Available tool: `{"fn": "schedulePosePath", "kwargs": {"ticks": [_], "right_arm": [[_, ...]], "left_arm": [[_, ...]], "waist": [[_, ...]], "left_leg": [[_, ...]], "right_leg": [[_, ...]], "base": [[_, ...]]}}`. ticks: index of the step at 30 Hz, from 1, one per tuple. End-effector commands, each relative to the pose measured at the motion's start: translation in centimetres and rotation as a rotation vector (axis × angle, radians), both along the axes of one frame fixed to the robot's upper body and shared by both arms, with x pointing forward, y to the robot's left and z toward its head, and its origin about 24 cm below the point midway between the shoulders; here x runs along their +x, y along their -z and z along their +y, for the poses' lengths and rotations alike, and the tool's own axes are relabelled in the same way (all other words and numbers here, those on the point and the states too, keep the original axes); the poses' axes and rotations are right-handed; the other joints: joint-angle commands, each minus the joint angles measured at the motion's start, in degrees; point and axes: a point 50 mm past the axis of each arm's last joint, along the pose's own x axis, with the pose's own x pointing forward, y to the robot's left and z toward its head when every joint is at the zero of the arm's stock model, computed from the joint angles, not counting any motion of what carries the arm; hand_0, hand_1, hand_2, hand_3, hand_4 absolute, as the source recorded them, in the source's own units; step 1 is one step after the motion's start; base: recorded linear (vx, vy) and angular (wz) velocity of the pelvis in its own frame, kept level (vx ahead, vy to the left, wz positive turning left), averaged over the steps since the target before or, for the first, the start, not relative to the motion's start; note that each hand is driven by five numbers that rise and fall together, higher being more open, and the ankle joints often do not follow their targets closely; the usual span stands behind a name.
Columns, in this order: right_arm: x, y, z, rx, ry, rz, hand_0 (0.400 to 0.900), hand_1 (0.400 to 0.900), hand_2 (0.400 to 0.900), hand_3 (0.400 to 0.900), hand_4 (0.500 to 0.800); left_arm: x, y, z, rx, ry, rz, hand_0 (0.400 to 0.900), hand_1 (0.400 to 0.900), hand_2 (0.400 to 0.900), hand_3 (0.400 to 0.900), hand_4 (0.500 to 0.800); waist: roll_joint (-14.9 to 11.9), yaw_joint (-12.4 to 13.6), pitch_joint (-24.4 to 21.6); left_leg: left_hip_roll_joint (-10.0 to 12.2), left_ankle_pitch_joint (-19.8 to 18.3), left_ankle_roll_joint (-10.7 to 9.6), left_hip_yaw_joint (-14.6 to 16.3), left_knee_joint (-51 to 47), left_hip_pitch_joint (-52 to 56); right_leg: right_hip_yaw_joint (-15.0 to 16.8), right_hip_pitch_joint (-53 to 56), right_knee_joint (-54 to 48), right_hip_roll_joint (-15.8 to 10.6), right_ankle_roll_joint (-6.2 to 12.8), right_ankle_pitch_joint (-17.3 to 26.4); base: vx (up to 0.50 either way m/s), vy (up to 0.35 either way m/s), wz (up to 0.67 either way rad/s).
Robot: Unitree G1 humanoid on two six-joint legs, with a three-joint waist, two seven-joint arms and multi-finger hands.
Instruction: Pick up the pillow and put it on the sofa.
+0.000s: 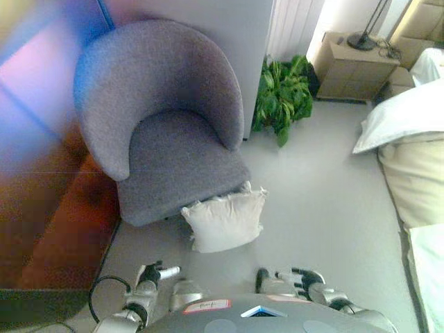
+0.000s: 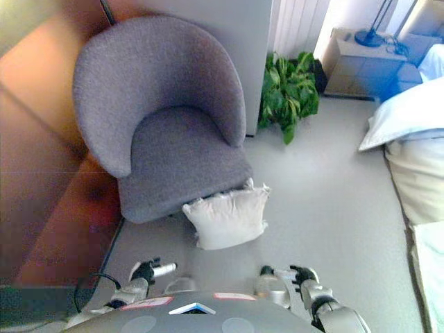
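A white pillow [image 1: 225,220] lies on the grey floor, leaning against the front edge of a grey round-backed armchair [image 1: 166,118]. The chair's seat is bare. My left hand [image 1: 151,276] shows at the bottom left, fingers straight and empty, short of the pillow. My right hand [image 1: 295,282] shows at the bottom right, fingers relaxed and empty, below and right of the pillow. Neither hand touches the pillow.
A green potted plant [image 1: 281,94] stands behind the chair's right side. A bed with white bedding [image 1: 409,146] runs along the right edge. A beige bedside cabinet [image 1: 350,66] with a lamp base stands at the back right. A brown wooden panel [image 1: 48,208] is on the left.
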Motion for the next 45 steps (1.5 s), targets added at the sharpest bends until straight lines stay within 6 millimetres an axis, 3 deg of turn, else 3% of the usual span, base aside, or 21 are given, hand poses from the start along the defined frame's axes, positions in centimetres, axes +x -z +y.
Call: {"fn": "schedulePosePath", "kwargs": {"ticks": [1,6,8,9,12,16,19,22,26,29,31,33,35,37,40,45], "right_arm": [[-1.4,-0.2,-2.1,-0.082,0.001,0.060,0.900,0.900,0.900,0.900,0.800],[-1.9,-0.3,-2.8,-0.089,0.019,0.040,0.900,0.900,0.900,0.900,0.800],[-1.8,-0.3,-2.8,-0.087,0.020,0.027,0.900,0.900,0.900,0.900,0.800],[-1.4,-0.4,-2.9,-0.087,0.021,0.008,0.900,0.900,0.900,0.900,0.800],[-0.8,-0.4,-2.6,-0.087,0.051,-0.019,0.900,0.900,0.900,0.900,0.800],[-0.1,-0.4,-2.1,-0.067,0.013,-0.046,0.900,0.900,0.900,0.900,0.800],[0.9,-0.6,-1.6,-0.066,0.025,-0.087,0.900,0.900,0.900,0.900,0.800],[1.8,-0.8,-1.4,-0.099,-0.033,-0.128,0.900,0.900,0.900,0.900,0.800],[4.2,-1.5,-1.1,-0.145,-0.110,-0.202,0.900,0.900,0.900,0.900,0.800],[7.3,-2.5,-0.5,-0.181,-0.211,-0.267,0.900,0.900,0.900,0.900,0.800],[8.6,-3.0,-0.2,-0.217,-0.313,-0.269,0.900,0.900,0.900,0.900,0.800],[9.3,-3.2,0.4,-0.218,-0.388,-0.263,0.900,0.900,0.900,0.900,0.800],[8.9,-3.0,0.6,-0.239,-0.478,-0.220,0.900,0.900,0.900,0.900,0.800],[8.2,-2.6,0.7,-0.269,-0.560,-0.180,0.900,0.900,0.900,0.900,0.800],[8.0,-2.7,0.5,-0.342,-0.640,-0.186,0.900,0.900,0.900,0.900,0.800],[12.8,-5.6,-1.4,-0.602,-0.789,-0.278,0.900,0.900,0.900,0.900,0.800]], "left_arm": [[3.4,-1.2,-0.2,-0.012,-0.014,-0.181,0.900,0.900,0.900,0.900,0.800],[3.0,-0.9,-0.7,-0.036,-0.028,-0.164,0.900,0.900,0.900,0.900,0.800],[3.1,-0.9,-0.8,-0.039,-0.022,-0.165,0.900,0.900,0.900,0.900,0.800],[3.0,-0.8,-0.9,-0.043,-0.021,-0.165,0.900,0.900,0.900,0.900,0.800],[3.2,-1.0,-0.5,-0.021,-0.014,-0.174,0.900,0.900,0.900,0.900,0.800],[4.1,-1.2,-0.2,-0.011,0.059,-0.159,0.900,0.900,0.900,0.900,0.800],[4.0,-1.3,0.1,0.002,0.099,-0.133,0.900,0.900,0.900,0.900,0.800],[3.8,-1.3,0.7,0.013,0.100,-0.112,0.900,0.900,0.900,0.900,0.800],[5.1,-2.0,1.4,0.039,0.115,-0.142,0.900,0.900,0.900,0.900,0.800],[7.3,-3.1,1.8,0.069,0.110,-0.230,0.900,0.900,0.900,0.900,0.800],[8.4,-3.9,2.7,0.109,0.095,-0.277,0.900,0.900,0.900,0.900,0.800],[8.6,-4.7,4.0,0.169,0.076,-0.307,0.900,0.900,0.900,0.900,0.800],[8.1,-4.6,4.3,0.202,0.082,-0.312,0.900,0.900,0.900,0.900,0.800],[7.4,-4.4,4.2,0.221,0.106,-0.305,0.900,0.900,0.900,0.900,0.800],[6.9,-4.0,3.4,0.208,0.118,-0.300,0.900,0.900,0.900,0.900,0.800],[9.2,-4.2,1.4,0.149,0.216,-0.332,0.900,0.900,0.900,0.900,0.800]], "waist": [[0.4,0.9,3.2],[2.1,1.9,3.0],[2.1,1.9,2.7],[1.7,1.9,2.3],[0.5,2.9,0.9],[-0.3,3.5,-0.3],[-0.8,3.9,-1.5],[-0.2,3.3,-1.6],[-0.1,3.2,0.1],[-1.8,2.2,3.1],[-2.7,1.9,4.6],[-4.4,3.0,5.9],[-4.8,3.2,6.3],[-4.9,3.5,6.4],[-3.7,3.7,6.1],[0.4,4.3,8.0]], "left_leg": [[-1.5,7.4,-1.3,2.9,-4.7,-5.6],[-3.7,12.6,-2.6,9.4,-17.4,-7.8],[-3.8,12.0,-2.3,10.9,-17.4,-7.9],[-4.5,9.7,-1.2,11.6,-18.7,-6.8],[-6.7,3.8,1.4,6.3,-12.5,-8.2],[-7.2,0.3,3.5,4.7,-8.9,-8.5],[-8.9,-1.5,5.6,3.6,-8.5,-7.7],[-10.0,-3.4,7.1,2.8,-9.4,-4.2],[-8.2,-4.1,5.7,1.3,-7.3,-3.5],[-6.5,-7.5,3.4,0.1,-3.9,-4.9],[-3.1,-9.7,1.7,-0.5,-2.0,-5.1],[1.0,-11.3,-0.1,-1.6,2.1,-6.1],[3.6,-11.8,-0.5,-4.9,4.6,-7.4],[4.7,-10.5,-0.7,-5.5,3.6,-5.7],[5.2,-7.4,-1.4,-4.7,-2.6,-2.6],[3.7,-2.0,-3.4,-6.9,-11.4,-3.4]], "right_leg": [[-2.1,10.3,-4.6,3.5,0.38,-3.9],[-5.6,15.4,-6.9,3.1,1.41,-6.0],[-6.2,16.2,-6.6,2.7,1.66,-7.0],[-6.3,17.0,-5.9,1.6,2.20,-7.7],[-3.6,17.8,-2.7,-0.2,3.22,-9.6],[-3.3,18.0,2.1,-2.7,4.55,-10.8],[-2.8,16.1,9.9,-5.6,6.05,-6.4],[-2.3,7.1,18.9,-8.6,5.36,-0.3],[-2.4,1.4,9.7,-10.1,4.68,0.4],[0.2,-5.7,-2.0,-14.7,7.62,11.1],[-0.2,-8.1,-7.5,-16.3,9.02,14.2],[-3.4,-9.0,-5.9,-17.0,9.67,13.6],[-0.2,-8.7,-0.2,-16.1,10.30,10.2],[-0.3,-7.6,2.6,-15.2,10.84,8.1],[-2.0,-7.4,3.1,-15.1,10.88,6.8],[-4.0,-11.4,3.7,-15.8,11.22,6.6]], "base": [[0.31,0.124,-0.11],[0.30,0.112,-0.04],[0.22,0.117,-0.09],[0.39,0.215,-0.30],[0.30,0.139,-0.22],[0.36,0.168,0.09],[0.29,0.169,0.16],[0.28,0.129,0.24],[0.07,-0.212,0.25],[0.03,-0.422,0.45],[0.13,-0.542,0.47],[0.17,-0.622,0.36],[0.22,-0.494,0.50],[0.25,-0.314,0.55],[0.17,-0.105,0.41],[-0.04,0.015,0.34]]}}
